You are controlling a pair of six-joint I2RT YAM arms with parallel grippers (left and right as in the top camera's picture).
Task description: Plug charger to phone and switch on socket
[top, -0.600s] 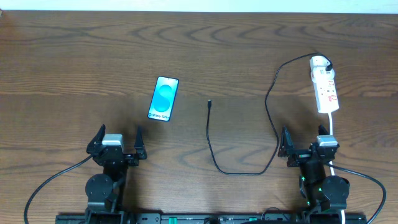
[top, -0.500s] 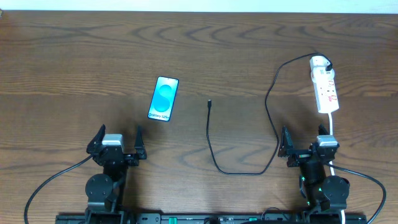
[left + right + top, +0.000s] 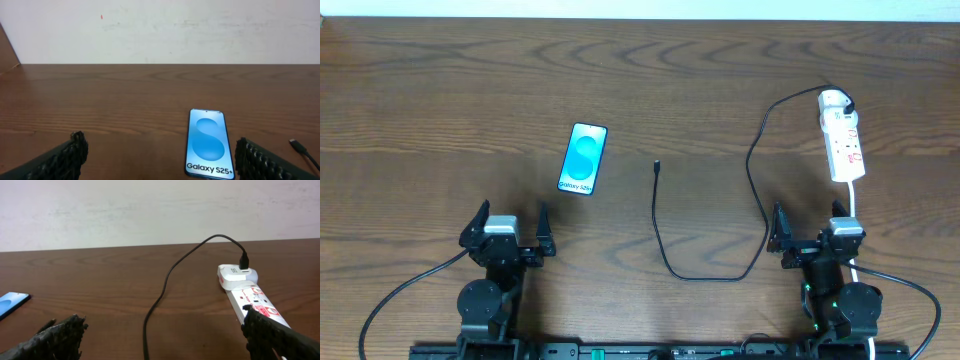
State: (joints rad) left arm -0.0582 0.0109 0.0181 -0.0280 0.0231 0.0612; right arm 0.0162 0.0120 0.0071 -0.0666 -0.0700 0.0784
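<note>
The left end effector [image 3: 512,212] and right end effector [image 3: 807,212] were black, each with a silver-grey block [image 3: 500,226] between two pointed fingers [image 3: 62,159] bearing ribbed pads. Black cables [image 3: 415,277] ran from near the silver-grey blocks.

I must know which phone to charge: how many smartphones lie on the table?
1. The slim black-edged smartphone with a blue screen lies flat on the brown wooden table, left of centre. No other seems hidden.

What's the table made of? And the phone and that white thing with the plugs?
The table looks like dark wood, or a wood-look top: grain lines run across it. The phone seems to have a smooth glass front, flat and bright blue. The socket looks like hard white plastic, smooth with moulded edges.
</note>
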